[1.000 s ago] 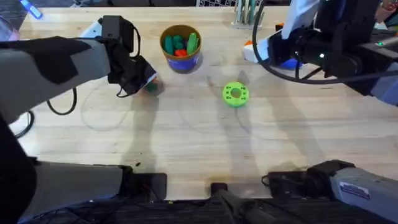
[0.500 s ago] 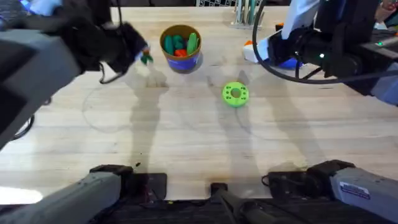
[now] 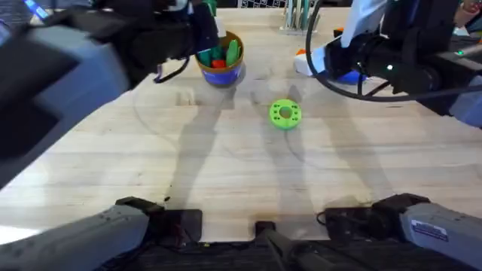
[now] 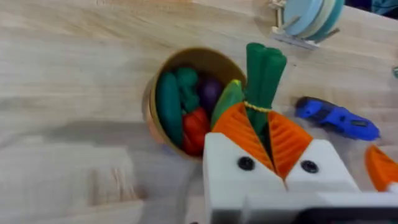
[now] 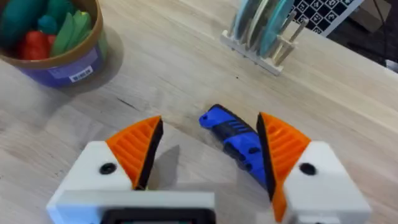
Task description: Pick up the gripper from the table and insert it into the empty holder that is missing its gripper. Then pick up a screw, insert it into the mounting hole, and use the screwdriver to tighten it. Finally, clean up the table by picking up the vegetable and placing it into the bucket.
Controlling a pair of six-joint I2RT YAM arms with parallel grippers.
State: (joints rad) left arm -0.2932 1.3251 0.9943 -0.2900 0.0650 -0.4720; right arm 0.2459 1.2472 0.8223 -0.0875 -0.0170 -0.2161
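Left gripper (image 4: 266, 134): orange pads pinched together on the dark-green toy vegetable (image 4: 263, 73), which stands up from between them; in the overhead view the arm is large and dark at the far left, its end just beside the bucket's left rim.
Vegetable: held in the air close by the bucket's rim — whether over the opening or just outside it I cannot tell.
Bucket (image 3: 219, 58): far side of the table, left of centre; yellow rim, blue body, green and red toy vegetables inside, with a purple one showing in the left wrist view (image 4: 194, 102).
Right gripper (image 5: 208, 149): fingers spread wide, holding nothing, low over the table at the far right.
Screwdriver (image 5: 235, 137): blue, lying on the wood in the gap between the right gripper's orange pads — touching neither, as far as can be seen.
Green disc (image 3: 285, 114): bright green with holes, on the table right of the bucket and nearer, well apart from both grippers.
Rack (image 5: 266, 37): a small stand holding pale blue-green discs, at the table's far edge beyond the screwdriver.
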